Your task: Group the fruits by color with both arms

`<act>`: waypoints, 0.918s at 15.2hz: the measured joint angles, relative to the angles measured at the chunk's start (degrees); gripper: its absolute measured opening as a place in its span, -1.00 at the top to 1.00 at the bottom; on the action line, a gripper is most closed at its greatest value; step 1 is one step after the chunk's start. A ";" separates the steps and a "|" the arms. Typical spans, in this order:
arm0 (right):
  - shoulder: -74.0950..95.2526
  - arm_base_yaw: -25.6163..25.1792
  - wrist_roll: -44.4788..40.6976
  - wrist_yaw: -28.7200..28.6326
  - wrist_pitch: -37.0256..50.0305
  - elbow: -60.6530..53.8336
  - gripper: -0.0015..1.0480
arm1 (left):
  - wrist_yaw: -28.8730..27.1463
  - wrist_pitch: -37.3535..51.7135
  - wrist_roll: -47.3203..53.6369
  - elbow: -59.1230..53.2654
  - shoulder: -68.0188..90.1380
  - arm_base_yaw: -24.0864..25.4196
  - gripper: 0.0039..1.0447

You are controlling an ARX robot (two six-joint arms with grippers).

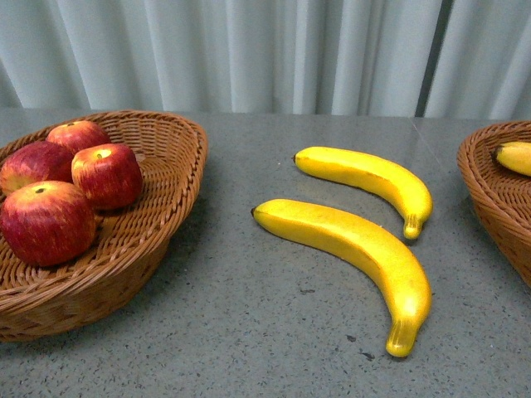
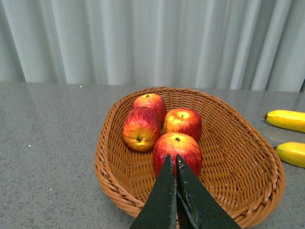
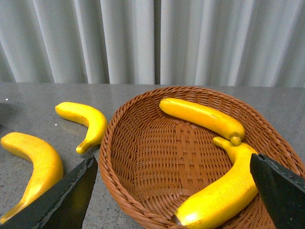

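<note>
Several red apples lie in the left wicker basket. Two yellow bananas lie on the table, a near one and a far one. In the left wrist view my left gripper is shut with nothing in it, hovering just in front of the nearest apple in the basket. In the right wrist view my right gripper is open over the right basket, which holds two bananas; its fingers straddle the basket. Neither arm shows in the front view.
The right basket is cut off at the front view's right edge, a banana inside it. The two loose bananas lie left of that basket in the right wrist view. A pale curtain hangs behind the grey table.
</note>
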 joint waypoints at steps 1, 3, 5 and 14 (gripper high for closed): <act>0.00 0.00 0.00 0.00 -0.02 0.00 -0.87 | 0.02 -0.85 0.00 0.00 -0.79 0.00 0.98; 0.00 0.00 0.00 0.00 -0.02 0.00 -0.87 | 0.11 -10.05 0.00 0.04 -7.06 0.00 0.98; 0.00 0.00 0.00 -0.02 0.07 0.00 -0.87 | 0.04 -12.04 0.00 0.04 -10.73 0.07 0.98; 0.00 0.00 0.00 0.00 0.00 0.00 -0.87 | 0.00 -11.54 0.00 0.04 -10.73 0.04 0.98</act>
